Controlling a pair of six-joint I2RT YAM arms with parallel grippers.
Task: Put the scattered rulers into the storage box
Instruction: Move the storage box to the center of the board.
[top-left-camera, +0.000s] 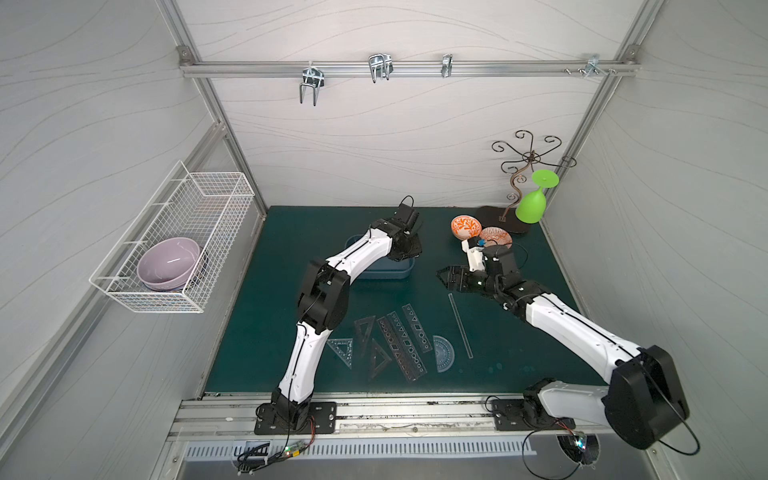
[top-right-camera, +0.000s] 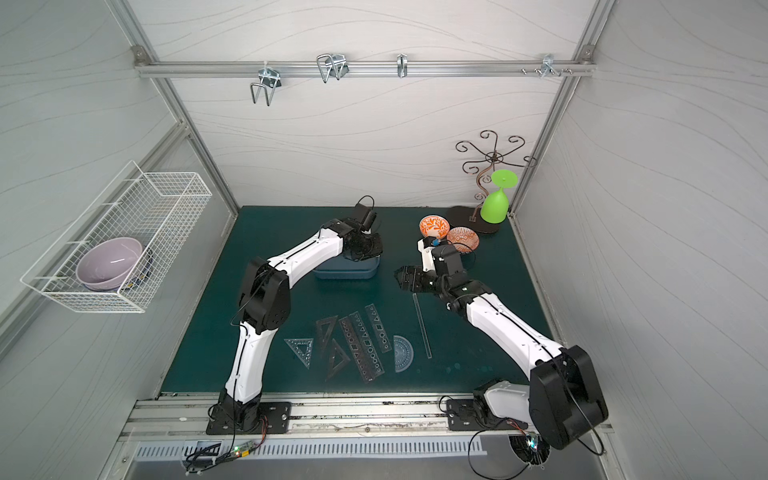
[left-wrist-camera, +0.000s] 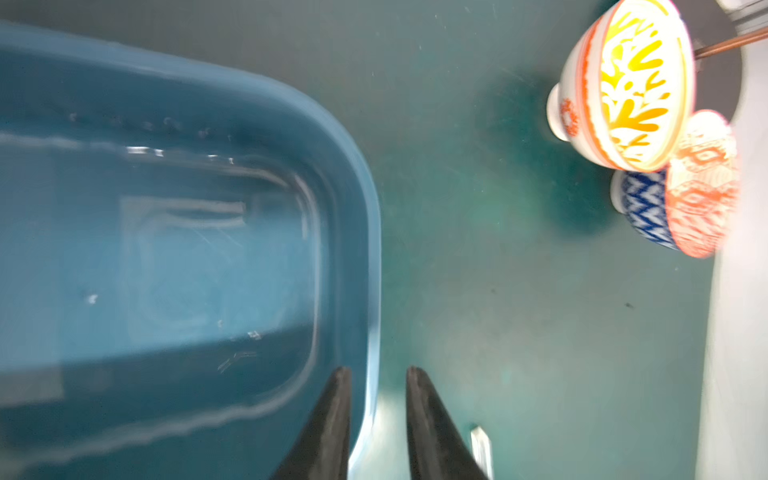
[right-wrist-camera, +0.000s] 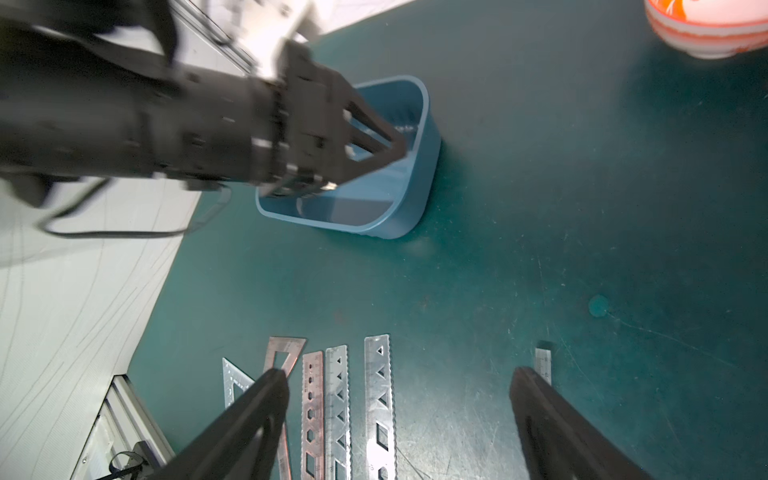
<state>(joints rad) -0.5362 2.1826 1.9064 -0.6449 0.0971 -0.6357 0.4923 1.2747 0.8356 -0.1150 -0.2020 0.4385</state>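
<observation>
Left claw (left-wrist-camera: 378, 372): jaws slightly parted, empty, over storage box (top-left-camera: 384, 272) rim. Right claw (right-wrist-camera: 401, 374): wide open, empty. Scattered rulers (top-left-camera: 401, 349): on mat (top-left-camera: 519, 332) near right claw, none clearly boxed; nearly everything left.

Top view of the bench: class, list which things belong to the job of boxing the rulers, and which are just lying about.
Belongs to the job: dark triangles, stencil strips, bluish triangle, protractor, clear straightedge, storage box.

Just lying about: patterned bowls, green goblet, metal stand, wire basket, lilac bowl, wall hooks.
</observation>
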